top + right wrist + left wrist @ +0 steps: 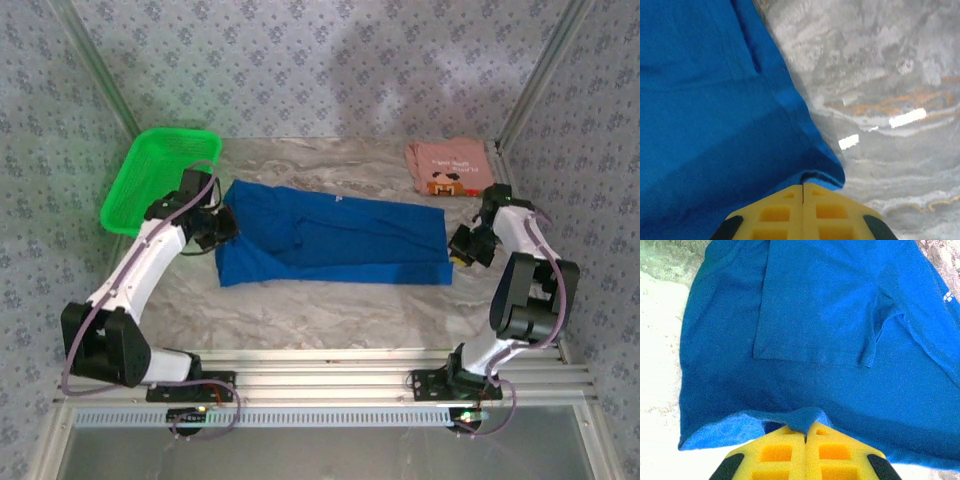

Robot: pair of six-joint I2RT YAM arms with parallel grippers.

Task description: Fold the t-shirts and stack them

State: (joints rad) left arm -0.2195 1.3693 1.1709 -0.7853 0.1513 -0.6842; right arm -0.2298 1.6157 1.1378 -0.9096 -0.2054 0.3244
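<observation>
Pressed together, the left fingers [780, 452] nip a raised tuck of the royal-blue cloth t-shirt [830, 315] at its left-hand edge; no gap shows between the yellow pads, and the cloth puckers up right at their tips. Over on the other side the right fingers [777, 215] are closed the same way on the shirt's corner, where the hem curls in under them against the marbled grey surface [890, 100].

From above, the blue shirt lies in the middle of the surface with its near edge lifted, its long axis running left to right, so each arm has one short end and the cloth stretches away from each pair of fingers toward the other. Neither arm is nearer than its partner; they share the shirt between them. A sleeve is already tucked in over the body near the left end. To my eye the next fold turns on that layout: with both ends held, the near long edge has to travel across the shirt toward the far one.

At the far right corner sits the salmon-pink t-shirt [448, 167], folded small with its cartoon print up, well apart from the blue one. Off at the far left stands a green plastic mesh basket [125, 195].
</observation>
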